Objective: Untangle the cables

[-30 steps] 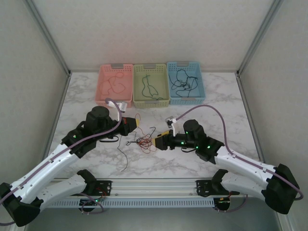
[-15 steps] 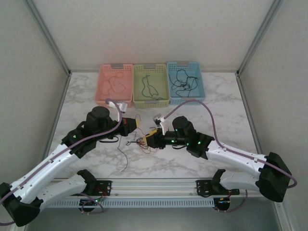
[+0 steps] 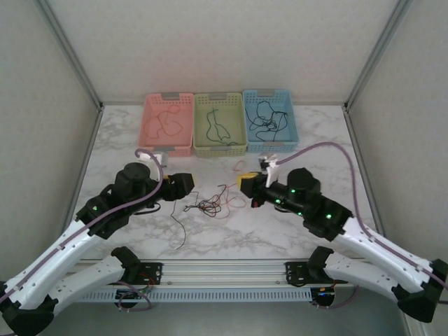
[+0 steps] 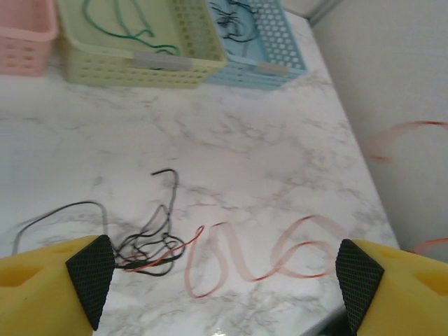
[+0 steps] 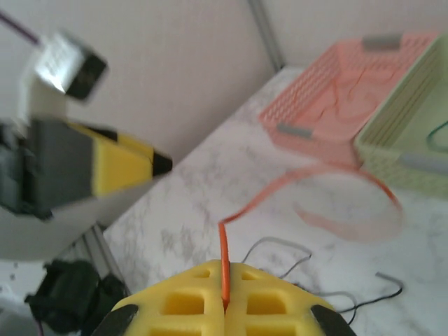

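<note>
Top view: the tangle of cables (image 3: 206, 205) lies on the marble table (image 3: 315, 140), near the middle and between the two grippers. Black and red-orange strands are knotted together. One black strand (image 3: 179, 227) trails from the knot toward the near edge.

Left gripper (image 4: 224, 271): jaws spread wide, nothing between them. In its wrist view the black pads (image 4: 91, 269) frame the knot lying on the marble. In the top view it sits just left of the tangle.

Right gripper (image 5: 225, 280): jaws pressed together, pinching a red-orange cable (image 5: 223, 245). The cable rises from the seam between the yellow fingers, then curves off toward the baskets (motion-blurred, far course not traceable). In the top view this gripper is just right of the tangle.

Far edge of the table has three baskets in a row, side by side:
- pink basket (image 3: 166, 149), left, with a reddish wire (image 3: 166, 123) inside
- green basket (image 3: 220, 149), middle, with a green wire (image 3: 217, 126)
- blue basket (image 3: 271, 147), right, with black wires (image 3: 266, 119)
</note>
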### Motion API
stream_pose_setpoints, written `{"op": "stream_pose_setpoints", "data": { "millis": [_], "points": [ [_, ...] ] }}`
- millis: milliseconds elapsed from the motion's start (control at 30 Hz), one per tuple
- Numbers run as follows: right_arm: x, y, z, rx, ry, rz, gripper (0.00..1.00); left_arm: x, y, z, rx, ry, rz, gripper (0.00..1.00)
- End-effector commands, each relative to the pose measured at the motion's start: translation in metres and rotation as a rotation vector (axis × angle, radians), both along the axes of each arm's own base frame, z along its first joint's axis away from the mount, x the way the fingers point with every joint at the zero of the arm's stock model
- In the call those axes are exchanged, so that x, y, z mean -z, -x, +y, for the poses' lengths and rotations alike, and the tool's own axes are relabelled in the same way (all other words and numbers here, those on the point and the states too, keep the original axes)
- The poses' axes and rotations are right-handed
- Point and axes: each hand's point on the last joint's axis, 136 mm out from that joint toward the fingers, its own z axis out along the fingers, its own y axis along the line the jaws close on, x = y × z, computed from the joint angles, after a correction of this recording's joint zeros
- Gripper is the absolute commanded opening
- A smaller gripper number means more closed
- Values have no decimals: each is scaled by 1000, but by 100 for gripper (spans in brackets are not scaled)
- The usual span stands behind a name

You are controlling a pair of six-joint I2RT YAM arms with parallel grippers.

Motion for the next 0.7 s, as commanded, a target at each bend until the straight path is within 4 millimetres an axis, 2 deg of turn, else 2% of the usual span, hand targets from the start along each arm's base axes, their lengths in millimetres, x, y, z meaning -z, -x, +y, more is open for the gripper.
{"op": "stream_pose_setpoints", "data": {
  "millis": [0, 133, 300, 467, 533, 600, 667],
  "points": [
    [-34, -6, -31, 112, 0, -69, 0, 52, -3, 11, -50, -123, 102, 85],
    [-59, -5, -48, 167, -11, -110, 0, 108, -1, -11, 26, -150, 223, 81],
    [-62, -8, -55, 204, 1, -115, 0, 155, -4, -17, 42, -235, 299, 78],
    [-57, -12, -64, 251, 21, -106, 0, 174, -6, -14, 33, -289, 327, 71],
    [-56, -13, -66, 262, 26, -104, 0, 177, -7, -13, 29, -301, 325, 66],
    [-56, -13, -68, 267, 29, -104, 0, 183, -7, -11, 29, -323, 333, 56],
    [-57, -13, -72, 280, 34, -108, 0, 189, -7, -11, 35, -343, 348, 54]
  ]
}}
